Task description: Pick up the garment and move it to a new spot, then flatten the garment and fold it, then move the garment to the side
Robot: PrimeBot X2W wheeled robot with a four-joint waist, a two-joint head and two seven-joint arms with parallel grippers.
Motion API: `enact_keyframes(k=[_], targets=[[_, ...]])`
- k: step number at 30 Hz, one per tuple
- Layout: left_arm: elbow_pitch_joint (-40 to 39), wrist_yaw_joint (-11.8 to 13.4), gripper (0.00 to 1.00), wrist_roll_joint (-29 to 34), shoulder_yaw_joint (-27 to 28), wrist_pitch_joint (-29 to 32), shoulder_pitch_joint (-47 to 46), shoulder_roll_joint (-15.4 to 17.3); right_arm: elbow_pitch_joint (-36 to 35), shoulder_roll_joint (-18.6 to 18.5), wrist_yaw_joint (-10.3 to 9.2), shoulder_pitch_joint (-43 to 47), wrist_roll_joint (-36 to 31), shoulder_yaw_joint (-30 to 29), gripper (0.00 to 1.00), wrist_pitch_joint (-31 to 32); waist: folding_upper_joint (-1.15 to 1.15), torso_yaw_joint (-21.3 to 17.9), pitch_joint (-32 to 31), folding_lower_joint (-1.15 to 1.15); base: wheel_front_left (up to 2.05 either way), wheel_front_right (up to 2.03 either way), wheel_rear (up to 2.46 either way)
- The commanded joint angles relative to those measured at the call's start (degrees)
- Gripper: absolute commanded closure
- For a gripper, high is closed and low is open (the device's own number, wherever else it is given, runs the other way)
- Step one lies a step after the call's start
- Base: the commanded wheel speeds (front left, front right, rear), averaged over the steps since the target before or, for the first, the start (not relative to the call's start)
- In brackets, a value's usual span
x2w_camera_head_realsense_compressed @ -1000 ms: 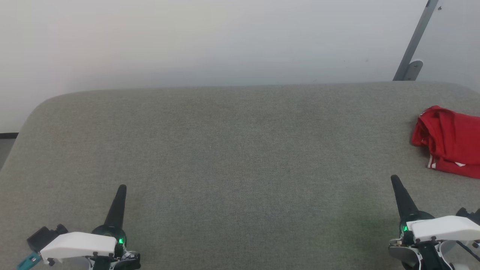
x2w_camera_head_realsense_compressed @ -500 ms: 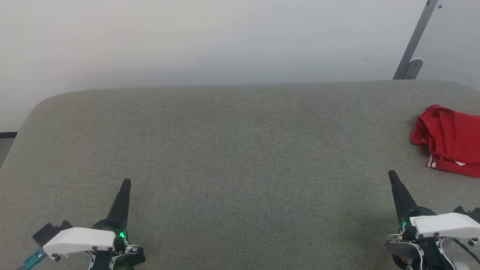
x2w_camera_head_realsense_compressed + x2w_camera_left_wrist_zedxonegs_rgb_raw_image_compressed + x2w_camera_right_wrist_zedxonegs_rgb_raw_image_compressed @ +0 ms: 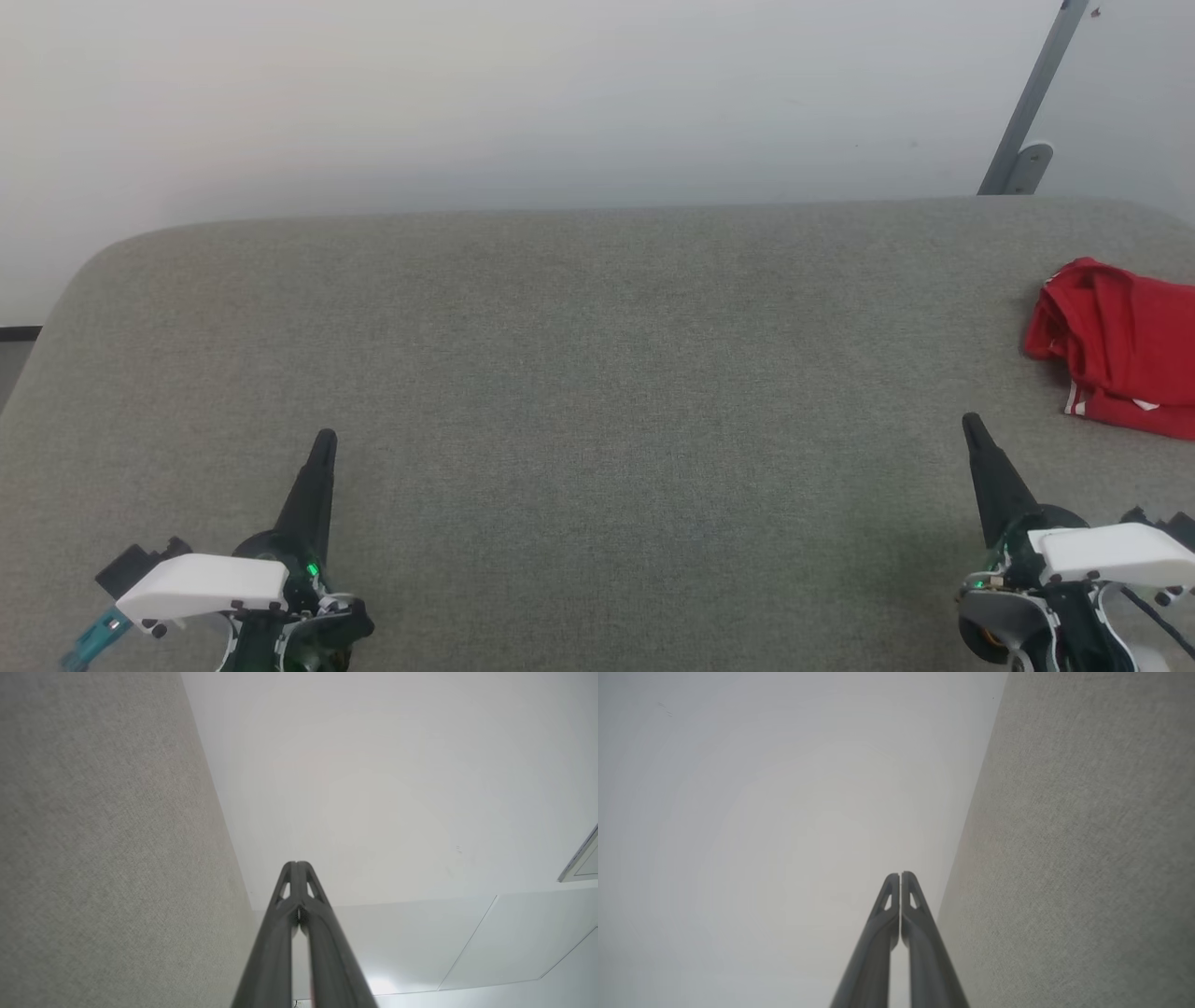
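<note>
Left hand [image 3: 325, 439] closed, right hand [image 3: 969, 422] closed, red garment [image 3: 1116, 345] lying nearby

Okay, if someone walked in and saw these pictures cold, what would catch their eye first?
The red garment, bunched up at the right side of the grey fabric surface, jumps out first. Next come the left gripper and right gripper at the near corners, their dark fingers shut and holding nothing.

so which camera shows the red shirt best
The head view: the garment lies bunched on the grey surface, far right, partly cut off by the frame. Both wrist views face the grey surface and a pale wall.
</note>
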Motion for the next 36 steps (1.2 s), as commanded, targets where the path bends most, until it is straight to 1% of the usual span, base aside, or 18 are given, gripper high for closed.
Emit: enact_keyframes(k=[1, 7, 36], targets=[[-0.06, -0.15, 1.0, -0.95, 0.22, 0.45, -1.05, -0.14, -0.49, 0.32, 0.02, -0.84, 1.1, -0.2, 1.0, 0.39, 0.0, -0.01, 0.02, 0.0, 0.0, 0.0, 0.0], [0.07, -0.16, 1.0, -2.91, 0.26, 1.07, -1.39, -0.7, -0.52, 0.61, 0.02, -0.97, 3.61, -0.25, 1.0, 1.07, 0.0, -0.05, 0.14, 0.0, 0.0, 0.0, 0.0], [0.05, -0.16, 1.0, -2.87, 0.21, 1.05, -1.43, -0.65, -0.5, 0.57, 0.02, -0.92, 3.47, -0.22, 1.0, 1.06, 0.0, -0.05, 0.15, 0.0, 0.0, 0.0, 0.0]])
